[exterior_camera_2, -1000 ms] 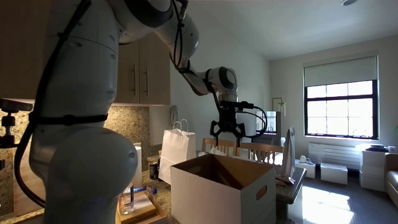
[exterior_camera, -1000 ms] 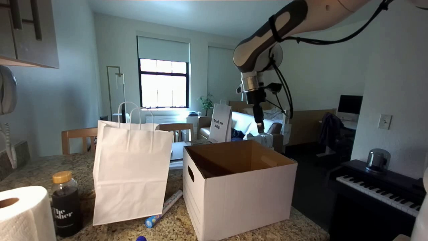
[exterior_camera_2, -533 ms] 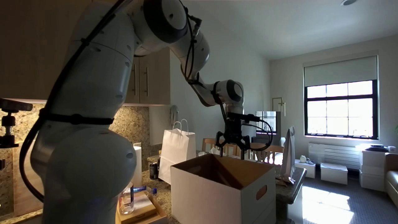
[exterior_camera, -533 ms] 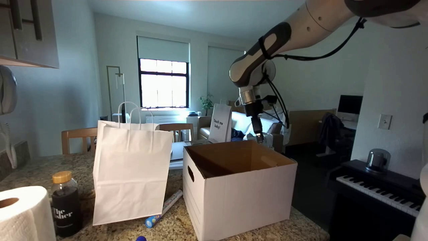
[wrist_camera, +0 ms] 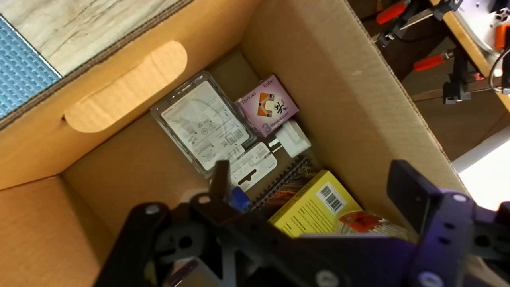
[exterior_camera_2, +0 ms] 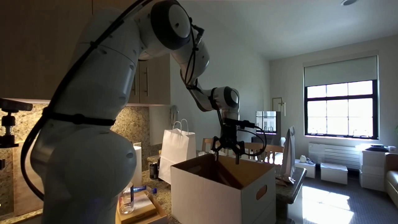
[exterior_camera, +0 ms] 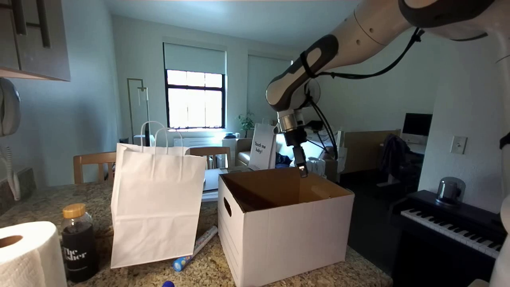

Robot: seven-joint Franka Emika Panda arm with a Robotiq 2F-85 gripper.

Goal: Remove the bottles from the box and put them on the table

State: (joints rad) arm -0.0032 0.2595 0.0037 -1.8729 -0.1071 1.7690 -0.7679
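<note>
The box, a white carton with a brown inside, stands on the speckled table. Over its opening, fingertips at about rim height, hangs my gripper, its jaws wide apart and holding nothing. Inside the box, in the wrist view, a clear bottle with a reddish bottom lies partly behind the gripper, near the right finger. A blue cap shows by the left finger; whatever lies below it is mostly hidden. Outside, in an exterior view, a clear bottle stands near a lying blue-capped bottle.
Also in the box are a clear package, a purple cube box, a white plug, a spiral notebook and a yellow box. Beside it stand a white paper bag, a dark jar and paper towels.
My gripper has come down from well above the box to around rim height, lately drifting slightly left in both exterior views. Its jaws have stayed wide. The box has not moved.
</note>
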